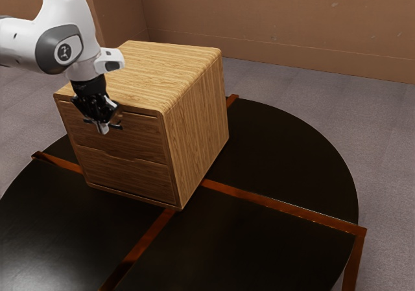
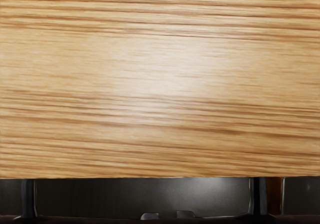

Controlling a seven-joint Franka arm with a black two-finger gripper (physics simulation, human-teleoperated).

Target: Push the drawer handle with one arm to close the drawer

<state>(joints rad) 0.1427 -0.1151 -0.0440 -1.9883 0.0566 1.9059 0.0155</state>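
A white robot arm with grey joint covers (image 1: 58,48) enters the exterior view at about ten o'clock and bends downward. At its lower end, the black end effector (image 1: 102,126) points down in front of a box-shaped cabinet of light, striped wood (image 1: 194,116). I cannot tell whether the end effector is open or closed.

The cabinet stands between nine and ten o'clock of the view's centre, its drawer side facing seven o'clock and its plain side facing four. It has two drawers, one above the other. The upper wooden drawer front (image 1: 142,133) looks flush, or nearly so, with the cabinet frame; whether it is completely closed is hard to judge. Its slim dark bar handle (image 1: 88,122) lies across the front, just below the cabinet's top edge, with the end effector at the middle of the bar. Contact cannot be made out for certain. The lower wooden drawer front (image 1: 130,174) has a shallow scoop in its upper edge.

The wrist view shows the cabinet's pale, grained top with a soft shine, and dark handle posts beyond its straight front edge.

Beneath the cabinet is a round, glossy black worktop (image 1: 279,148) crossed by reddish-brown strips (image 1: 279,205). A grey carpet (image 1: 389,148) surrounds it, and a tan wall (image 1: 292,25) rises at one o'clock.
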